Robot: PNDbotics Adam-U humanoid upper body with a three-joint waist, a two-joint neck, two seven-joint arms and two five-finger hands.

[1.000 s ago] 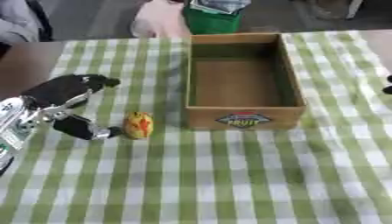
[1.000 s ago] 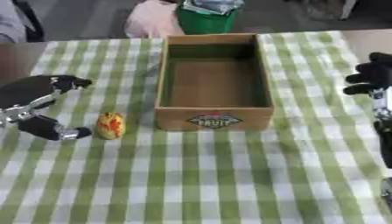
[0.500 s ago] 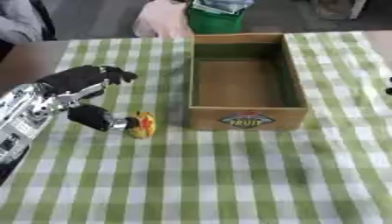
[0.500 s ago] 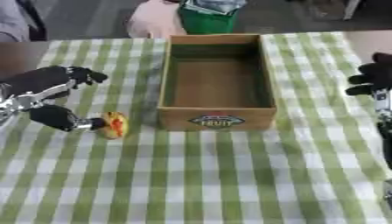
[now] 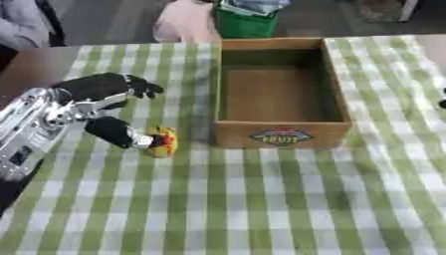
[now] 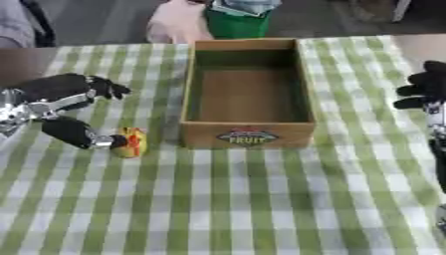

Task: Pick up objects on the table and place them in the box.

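Note:
A small yellow and red object [image 5: 162, 141] lies on the green checked tablecloth just left of the cardboard box [image 5: 280, 134]. The box holds nothing that I can see and carries a fruit label on its front wall. My left hand [image 5: 97, 99] is spread wide over the object's left side: the thumb [image 5: 118, 134] touches the object, while the fingers [image 5: 138, 86] reach out above it, apart from it. My right hand [image 6: 422, 90] rests at the right edge with its fingers relaxed, holding nothing.
A green container [image 5: 247, 21] stands beyond the table's far edge behind the box. The checked tablecloth [image 5: 261, 199] covers the table from the box to the near edge.
My left hand has moved right and toward the object, and its thumb now touches the yellow and red object. The view has shifted a little. The right hand has stayed put.

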